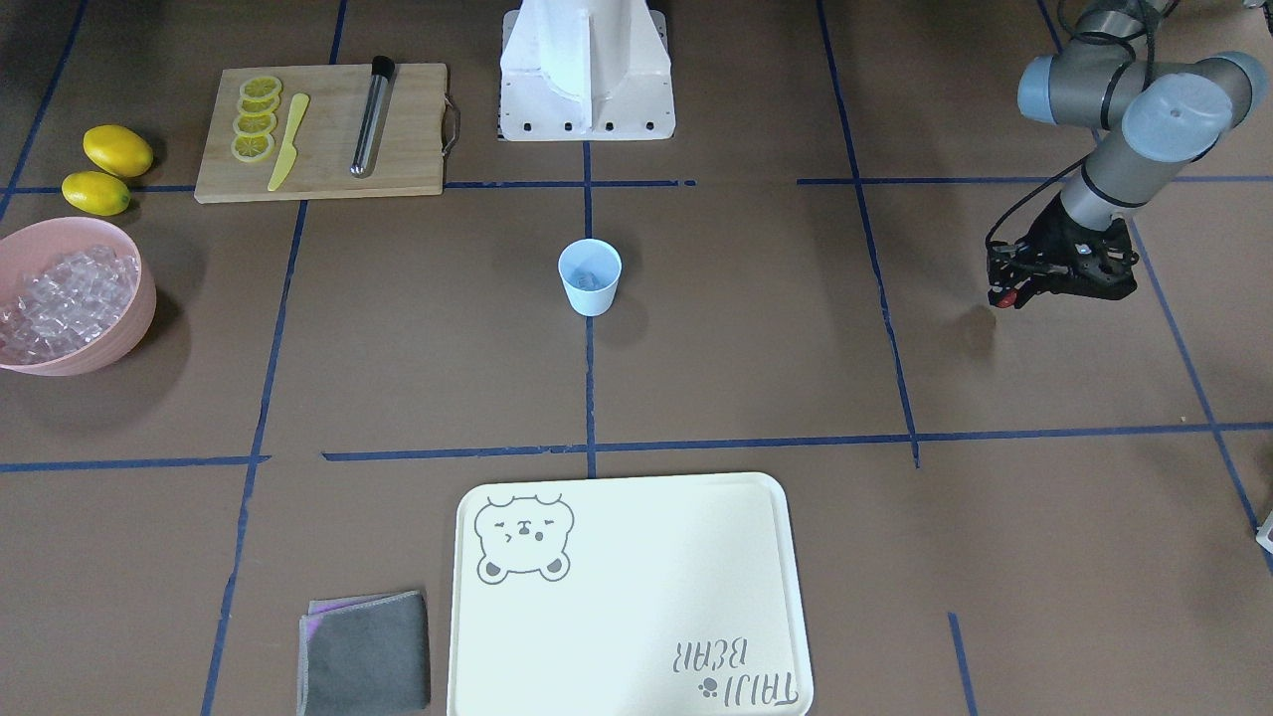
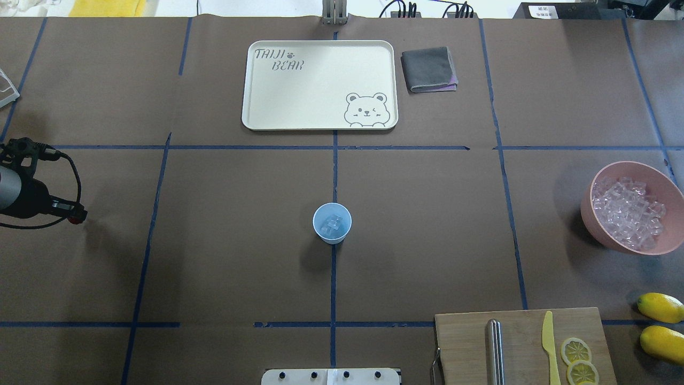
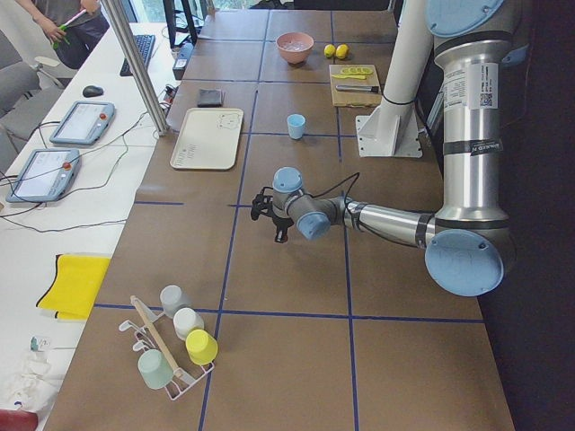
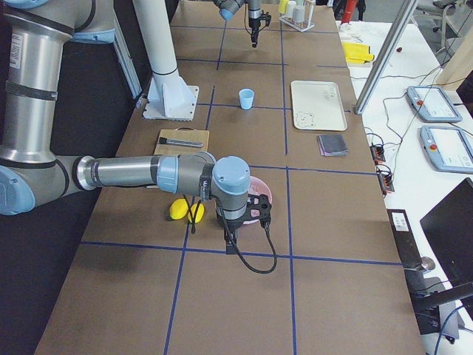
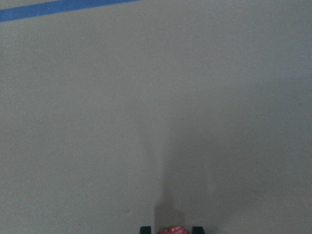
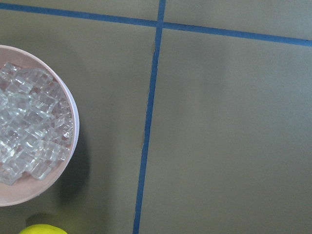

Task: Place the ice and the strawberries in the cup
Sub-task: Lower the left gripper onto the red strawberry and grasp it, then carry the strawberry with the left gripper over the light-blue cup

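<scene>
The light-blue cup point(image 1: 590, 278) stands upright at the table's middle, with a few ice cubes inside, as the overhead view point(image 2: 332, 223) shows. More ice point(image 1: 62, 298) fills the pink bowl point(image 2: 662, 184), which also shows in the right wrist view point(image 6: 73, 122). My left gripper point(image 1: 1006, 296) is far to the cup's side, above the table, shut on the red strawberry point(image 2: 78, 218). The strawberry also shows between the fingertips in the left wrist view point(image 5: 173, 230). My right gripper point(image 4: 238, 225) hangs beside the pink bowl. I cannot tell whether it is open or shut.
A wooden cutting board point(image 1: 408, 149) holds lemon slices point(image 1: 257, 117), a yellow knife point(image 1: 288, 142) and a metal tube point(image 1: 371, 116). Two lemons point(image 1: 107, 167) lie near the bowl. A cream tray point(image 1: 636, 537) and a grey cloth point(image 1: 365, 651) sit opposite the robot's base.
</scene>
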